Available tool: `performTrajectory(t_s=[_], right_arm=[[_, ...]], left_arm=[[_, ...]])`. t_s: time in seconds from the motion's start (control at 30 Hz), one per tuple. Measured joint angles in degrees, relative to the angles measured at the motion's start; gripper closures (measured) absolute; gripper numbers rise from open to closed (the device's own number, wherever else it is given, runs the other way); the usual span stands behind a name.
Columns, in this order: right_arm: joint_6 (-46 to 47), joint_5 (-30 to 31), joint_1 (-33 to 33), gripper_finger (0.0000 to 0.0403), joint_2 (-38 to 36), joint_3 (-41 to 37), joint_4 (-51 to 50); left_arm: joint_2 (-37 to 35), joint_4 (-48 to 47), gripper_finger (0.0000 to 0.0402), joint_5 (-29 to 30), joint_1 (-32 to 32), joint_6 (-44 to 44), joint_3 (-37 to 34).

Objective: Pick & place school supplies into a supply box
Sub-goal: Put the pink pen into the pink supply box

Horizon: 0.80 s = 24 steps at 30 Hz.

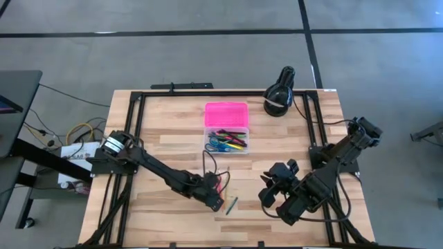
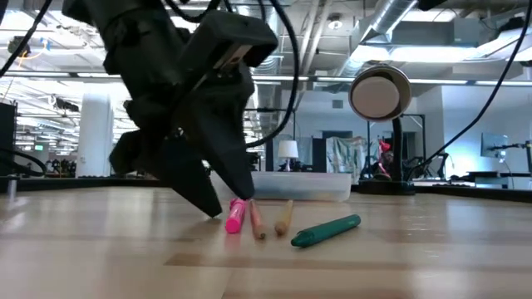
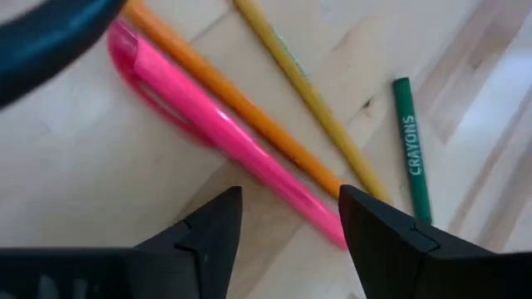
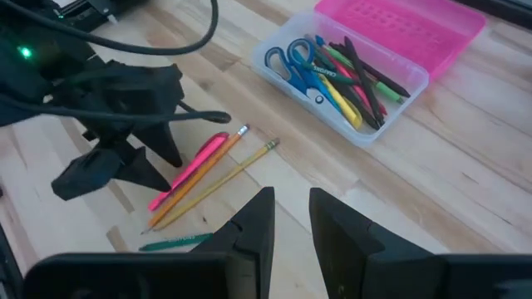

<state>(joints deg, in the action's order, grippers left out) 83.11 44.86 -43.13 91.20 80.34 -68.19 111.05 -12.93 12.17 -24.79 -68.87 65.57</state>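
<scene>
Supply box (image 1: 226,128): from above, it lies open at the table's middle, pink lid folded away from the arms, clear base already holding scissors and several pens.
Loose supplies from above: a small cluster sits just in front of the box; the green crayon (image 1: 232,203) lies just beside the left gripper (image 1: 216,200).
Low view: pink highlighter (image 2: 236,216), orange pencil (image 2: 257,220) and a second pencil (image 2: 284,214) lie side by side on the wood, with the crayon a little off from them; the left gripper's dark fingers come down right at the highlighter's end.
Left wrist view: the two fingers (image 3: 208,237) stand spread, nothing between them, the highlighter's tip lying in the gap and the orange pencil touching its side.
Right wrist view: the right gripper (image 4: 291,218) waits near the front right of the table, fingers slightly parted on nothing, looking across at the cluster and the filled box.
Doing it well: I'd say the left arm should straddle only the highlighter, since the orange pencil lies tight against it and could get pinched too.
Grip advice: close across the barrel rather than the tapered tip, or it may squirt out.
</scene>
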Motion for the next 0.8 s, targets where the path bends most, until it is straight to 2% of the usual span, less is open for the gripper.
performTrajectory(t_s=[0.2, 0.5, 0.8], right_arm=[[-0.02, 0.09, 0.02, 0.0333, 0.0, 0.0, -0.35], [-0.57, 0.11, 0.04, 0.0333, 0.0, 0.0, -0.64], [-0.99, 0.13, 0.24, 0.0333, 0.0, 0.0, -1.2]], left_arm=[[-0.1, -7.83, 0.0206, 2.42, 1.24, 2.17, 3.07], [-0.08, -8.06, 0.0206, 0.45, 2.77, 4.11, 3.33], [3.31, -10.28, 0.0206, -2.04, 3.69, 8.28, 5.73]])
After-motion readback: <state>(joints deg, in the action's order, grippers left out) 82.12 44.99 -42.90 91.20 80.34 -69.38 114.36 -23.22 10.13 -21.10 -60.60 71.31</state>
